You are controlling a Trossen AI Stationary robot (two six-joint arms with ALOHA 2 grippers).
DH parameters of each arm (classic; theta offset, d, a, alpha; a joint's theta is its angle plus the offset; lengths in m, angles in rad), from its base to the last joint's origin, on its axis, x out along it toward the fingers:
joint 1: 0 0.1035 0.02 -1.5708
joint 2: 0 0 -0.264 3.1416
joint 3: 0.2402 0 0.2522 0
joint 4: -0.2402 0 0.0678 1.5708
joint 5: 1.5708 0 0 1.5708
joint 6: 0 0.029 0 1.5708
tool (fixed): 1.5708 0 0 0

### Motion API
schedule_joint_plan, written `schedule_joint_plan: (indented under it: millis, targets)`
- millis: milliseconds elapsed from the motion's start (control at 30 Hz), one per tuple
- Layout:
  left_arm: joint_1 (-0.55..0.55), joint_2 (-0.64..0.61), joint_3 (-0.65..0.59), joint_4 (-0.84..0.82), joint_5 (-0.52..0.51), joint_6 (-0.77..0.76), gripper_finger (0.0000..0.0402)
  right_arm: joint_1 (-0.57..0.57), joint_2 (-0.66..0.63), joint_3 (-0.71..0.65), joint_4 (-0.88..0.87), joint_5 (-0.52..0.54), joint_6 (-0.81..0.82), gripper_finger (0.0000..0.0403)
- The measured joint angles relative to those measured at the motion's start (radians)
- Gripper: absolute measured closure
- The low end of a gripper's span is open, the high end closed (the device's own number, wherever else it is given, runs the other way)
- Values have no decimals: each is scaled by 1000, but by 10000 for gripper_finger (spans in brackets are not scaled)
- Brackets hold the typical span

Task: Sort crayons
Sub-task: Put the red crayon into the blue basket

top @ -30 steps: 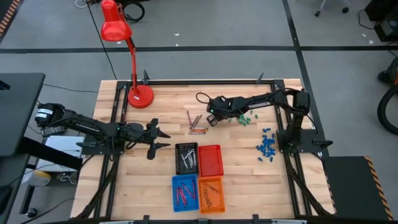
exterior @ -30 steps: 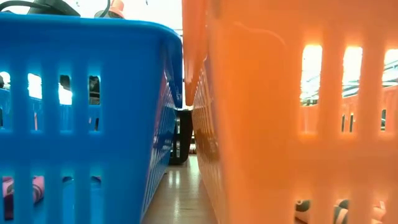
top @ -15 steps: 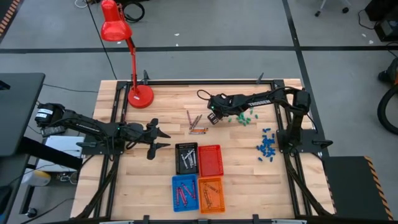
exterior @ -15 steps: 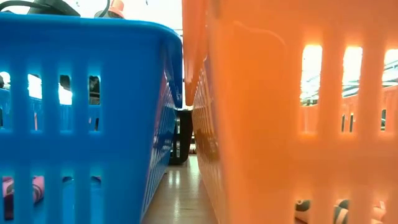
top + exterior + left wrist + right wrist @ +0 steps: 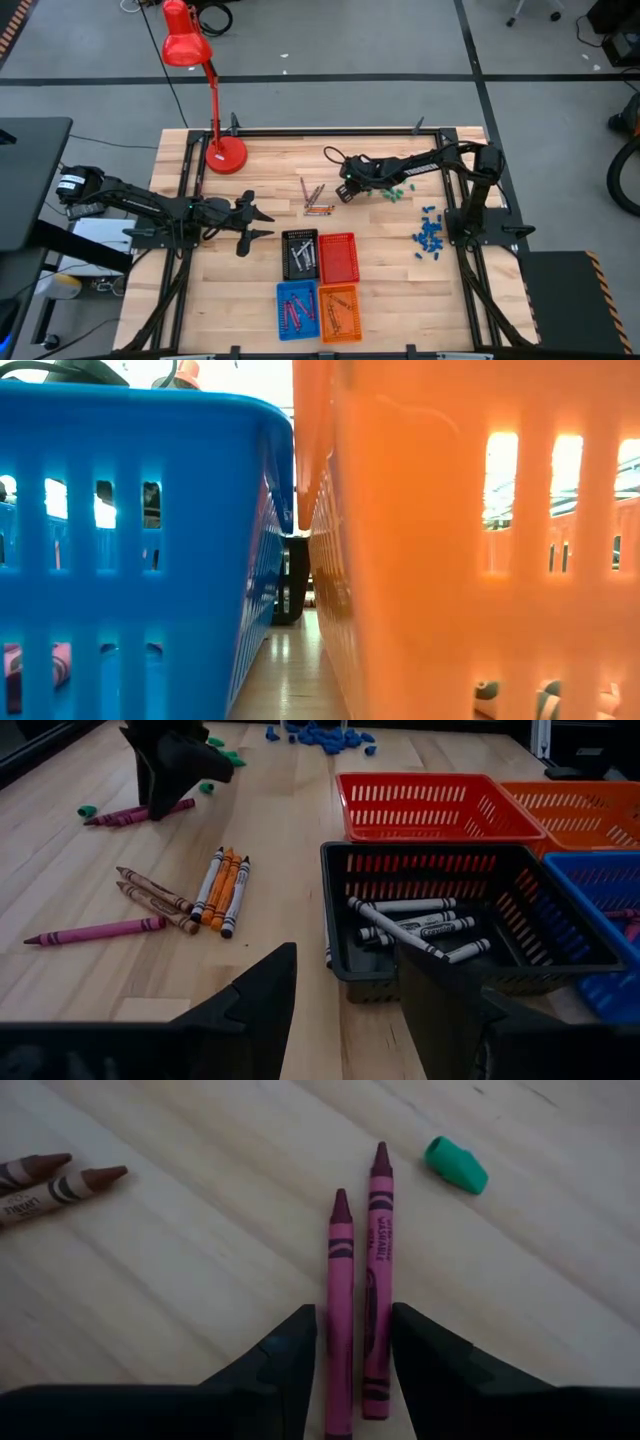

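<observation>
Two maroon-purple crayons lie side by side on the wood table, hidden under my right gripper in the high view. My right gripper is open just over them, one finger on either side, in the table's middle far part. Orange, brown and one more purple crayon lie loose nearby. My left gripper is open and empty, left of the black basket, which holds pale grey crayons.
A red basket, a blue basket and an orange basket stand at the near middle. Green pieces and blue pieces lie to the right. A red lamp stands at the far left.
My right gripper has come down a little, staying over the two purple crayons. The crayons have not moved.
</observation>
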Motion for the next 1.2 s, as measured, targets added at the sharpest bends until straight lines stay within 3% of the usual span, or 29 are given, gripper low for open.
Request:
schedule_joint_plan:
  millis: [200, 533, 800, 1200]
  targets:
    - [0, 0, 0, 0, 0, 0, 219, -1, 2, 5, -5, -24, -2, 274]
    - [0, 0, 0, 0, 0, 0, 219, -8, 3, 6, -4, -101, 0, 348]
    - [0, 0, 0, 0, 0, 0, 219, -1, -28, 4, 10, -173, 23, 353]
    - [0, 0, 0, 0, 0, 1, 219, 38, -76, 0, 6, -139, 15, 354]
